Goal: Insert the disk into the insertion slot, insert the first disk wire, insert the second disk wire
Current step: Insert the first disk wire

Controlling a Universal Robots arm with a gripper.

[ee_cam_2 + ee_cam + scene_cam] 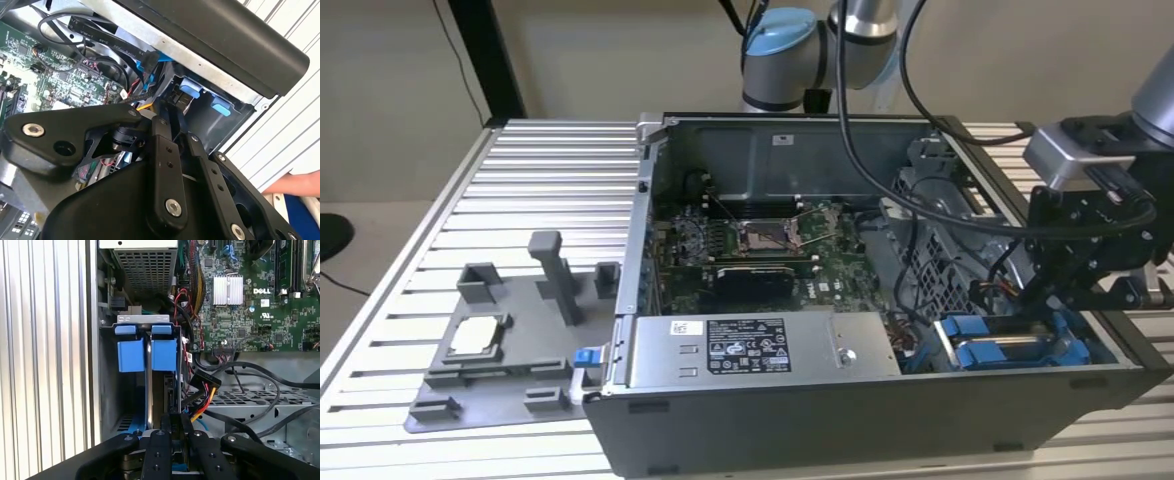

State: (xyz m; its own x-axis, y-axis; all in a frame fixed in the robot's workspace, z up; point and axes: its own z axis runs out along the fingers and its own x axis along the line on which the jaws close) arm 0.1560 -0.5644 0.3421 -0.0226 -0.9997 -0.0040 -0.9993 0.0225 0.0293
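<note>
The gripper (176, 419) stands at the drive cage (142, 318), jaws drawn close together; whether they hold anything cannot be told. The disk (164, 354) sits in the insertion slot (165, 390) (blue front visible, metal body hidden).

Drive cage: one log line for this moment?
tool at drive cage | two blue carriers in cage | wire connector beside cage, mating unclear

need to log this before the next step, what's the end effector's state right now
End effector: closed, cannot be told whether it is holding anything; it sits close to the blue carriers.
</note>
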